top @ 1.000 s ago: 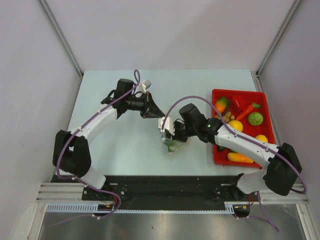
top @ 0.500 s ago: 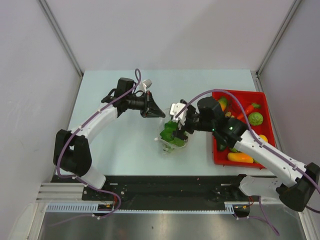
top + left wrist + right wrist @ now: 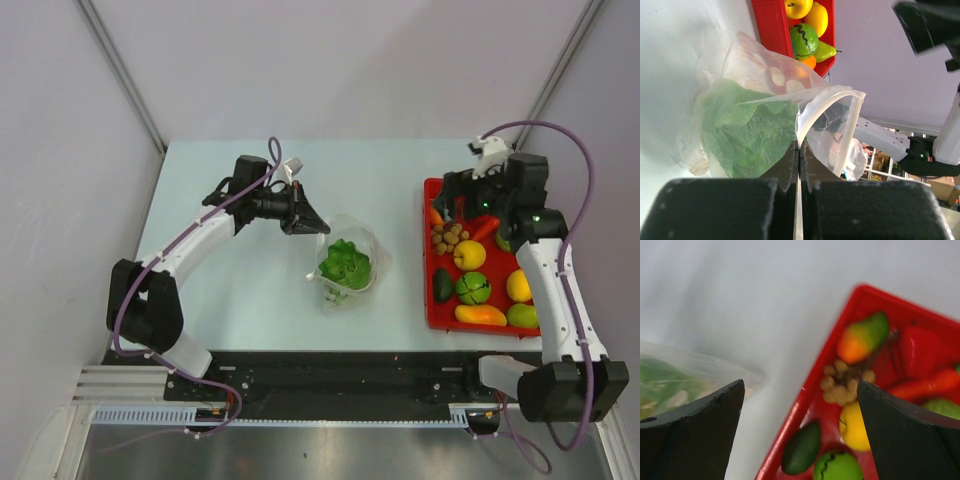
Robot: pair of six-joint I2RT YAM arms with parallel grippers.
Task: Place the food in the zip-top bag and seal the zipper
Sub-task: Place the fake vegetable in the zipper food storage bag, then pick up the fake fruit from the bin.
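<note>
The clear zip-top bag [image 3: 350, 262] lies on the table with its mouth held up and open. Green lettuce [image 3: 345, 265] sits inside it. My left gripper [image 3: 312, 224] is shut on the bag's upper rim. In the left wrist view the fingers [image 3: 790, 160] pinch the plastic, the lettuce [image 3: 747, 130] shows through the bag [image 3: 775, 75], and the pale zipper [image 3: 852, 125] curves round the mouth. My right gripper [image 3: 452, 196] hangs open and empty over the far left end of the red tray [image 3: 430, 300]; its own view has the gripper [image 3: 800, 384] above the tray's rim.
The tray [image 3: 805, 410] holds more food: a yellow fruit [image 3: 855, 427], a dark green piece [image 3: 802, 447], a cluster of brown nuts [image 3: 845, 382], an orange-green fruit [image 3: 862, 337] and red pieces [image 3: 917, 350]. The tray [image 3: 771, 25] stands right of the bag.
My right gripper opened and left the lettuce in the bag, then swung up and right to the tray. The left gripper kept its hold on the bag's rim.
</note>
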